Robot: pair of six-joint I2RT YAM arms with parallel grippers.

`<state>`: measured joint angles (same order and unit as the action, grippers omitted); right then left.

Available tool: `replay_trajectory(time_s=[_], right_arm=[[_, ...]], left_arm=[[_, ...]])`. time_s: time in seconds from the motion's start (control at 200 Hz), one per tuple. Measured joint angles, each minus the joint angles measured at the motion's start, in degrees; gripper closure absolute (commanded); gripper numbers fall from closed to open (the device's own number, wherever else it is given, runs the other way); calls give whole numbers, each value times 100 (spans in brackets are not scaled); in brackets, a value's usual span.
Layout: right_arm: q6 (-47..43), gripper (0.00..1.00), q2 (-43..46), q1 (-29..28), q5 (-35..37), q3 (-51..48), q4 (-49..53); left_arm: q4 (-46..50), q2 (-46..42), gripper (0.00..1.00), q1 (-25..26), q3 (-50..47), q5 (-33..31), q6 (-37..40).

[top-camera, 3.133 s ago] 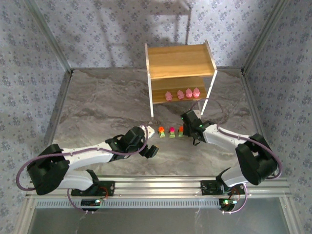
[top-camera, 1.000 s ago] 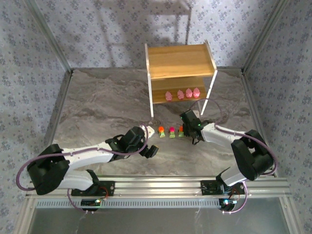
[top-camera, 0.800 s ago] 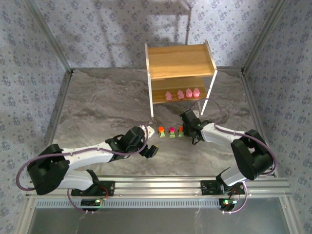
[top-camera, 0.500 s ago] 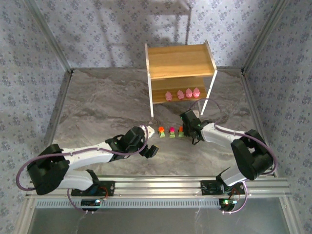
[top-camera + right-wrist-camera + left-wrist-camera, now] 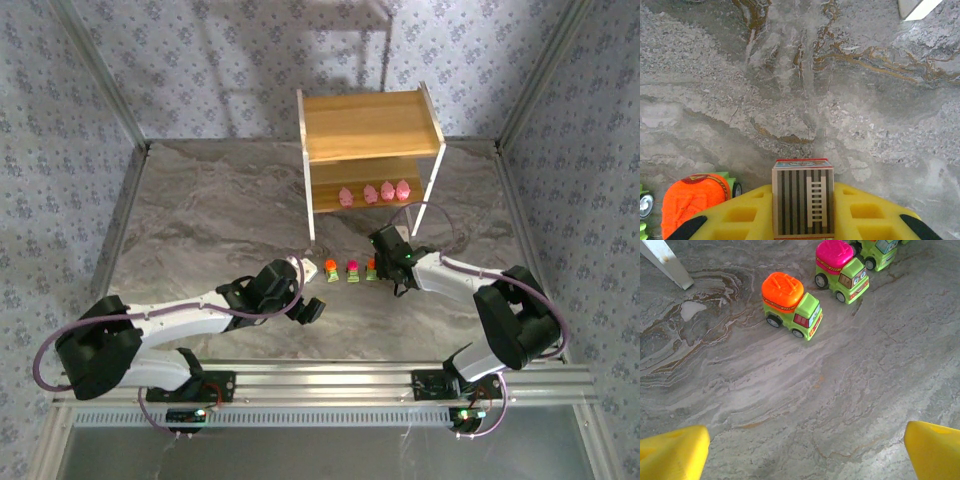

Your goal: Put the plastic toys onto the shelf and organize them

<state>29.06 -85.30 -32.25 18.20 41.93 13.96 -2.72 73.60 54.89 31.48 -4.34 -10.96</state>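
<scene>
Close up, right claw pinches a striped-top truck; overhead, four pink toys line the shelf; left claw spread; scene unchanged from a second ago.

Right wrist view: a striped-top toy sits between the right gripper's yellow fingers, its body hidden by them and cut off by the bottom edge. An orange-topped truck is half hidden behind one finger. Left wrist view: a third truck and a white shelf leg are cut off at the top edge. Overhead, the row of trucks is too small for detail.
</scene>
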Motion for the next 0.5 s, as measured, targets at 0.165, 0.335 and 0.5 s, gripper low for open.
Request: replay_trajectory(time_s=[0.165, 0.335, 0.5], right_arm=[[0, 74, 52, -2, 0, 0, 66], [2, 74, 221, -2, 0, 2, 149], [2, 75, 476, -15, 20, 2, 328]], left_arm=[[0, 0, 0, 0, 0, 0, 0], [-2, 0, 0, 0, 0, 0, 0], [-4, -98, 1, 0, 0, -2, 0]])
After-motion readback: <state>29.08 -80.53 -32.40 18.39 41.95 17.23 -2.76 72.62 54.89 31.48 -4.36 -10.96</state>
